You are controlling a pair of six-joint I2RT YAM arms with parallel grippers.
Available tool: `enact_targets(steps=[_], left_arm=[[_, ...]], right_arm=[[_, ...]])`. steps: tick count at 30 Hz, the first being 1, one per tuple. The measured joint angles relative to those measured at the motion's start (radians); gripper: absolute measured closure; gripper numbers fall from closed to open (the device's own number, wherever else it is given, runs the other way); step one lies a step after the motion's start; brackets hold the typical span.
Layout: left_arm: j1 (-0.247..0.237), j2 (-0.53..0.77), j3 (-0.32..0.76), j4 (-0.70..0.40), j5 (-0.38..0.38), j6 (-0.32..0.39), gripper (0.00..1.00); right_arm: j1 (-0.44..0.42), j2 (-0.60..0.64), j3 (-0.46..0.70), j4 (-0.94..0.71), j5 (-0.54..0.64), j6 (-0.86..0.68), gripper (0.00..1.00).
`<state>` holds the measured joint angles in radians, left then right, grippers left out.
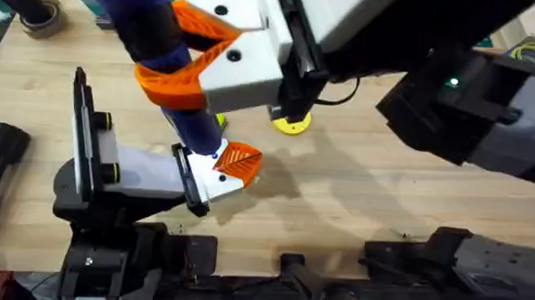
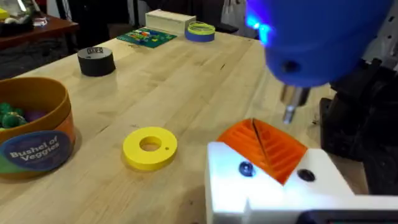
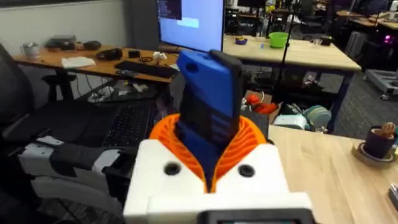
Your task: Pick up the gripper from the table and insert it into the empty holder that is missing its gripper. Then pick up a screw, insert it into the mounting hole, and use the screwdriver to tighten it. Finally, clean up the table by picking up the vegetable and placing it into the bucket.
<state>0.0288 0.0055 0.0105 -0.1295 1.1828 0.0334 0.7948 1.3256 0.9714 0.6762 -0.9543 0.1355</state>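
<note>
Right gripper [image 3: 208, 155] clamped on the screwdriver [image 3: 208, 118], orange pads hugging the blue body on both sides. Overhead: screwdriver [image 1: 175, 83] runs from 11 o'clock down toward frame center, bit end over the left arm's finger mount. Left wrist view: metal bit hangs just above the orange gripper [image 2: 264, 146] seated in the white holder [image 2: 273, 190]; two screw heads visible on the holder face. Left gripper [image 1: 140, 158]: can't tell its opening. Yellow disc [image 2: 150, 147] just beyond on the table [image 2: 205, 87], bucket [image 2: 34, 134] at 9 o'clock, black tape roll [image 2: 96, 61] farther back.
</note>
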Motion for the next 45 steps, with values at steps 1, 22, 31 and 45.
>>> enact_targets(steps=[1, 22, 31, 45], left_arm=[[0.0, 0.0, 0.0, 0.0, 0.0, 0.0, 0.988], [0.0, 0.0, 0.0, 0.0, 0.0, 0.0, 0.988], [0.0, 0.0, 0.0, 0.0, 0.0, 0.0, 0.988], [0.0, 0.0, 0.0, 0.0, 0.0, 0.0, 0.988]], right_arm=[[0.0, 0.004, 0.0, 0.0, 0.0, -0.001, 0.979], [0.0, 0.015, -0.044, 0.069, 0.0, -0.032, 0.979], [0.0, 0.02, -0.057, 0.082, 0.0, -0.039, 0.979], [0.0, 0.047, -0.058, 0.087, 0.0, -0.039, 0.979]])
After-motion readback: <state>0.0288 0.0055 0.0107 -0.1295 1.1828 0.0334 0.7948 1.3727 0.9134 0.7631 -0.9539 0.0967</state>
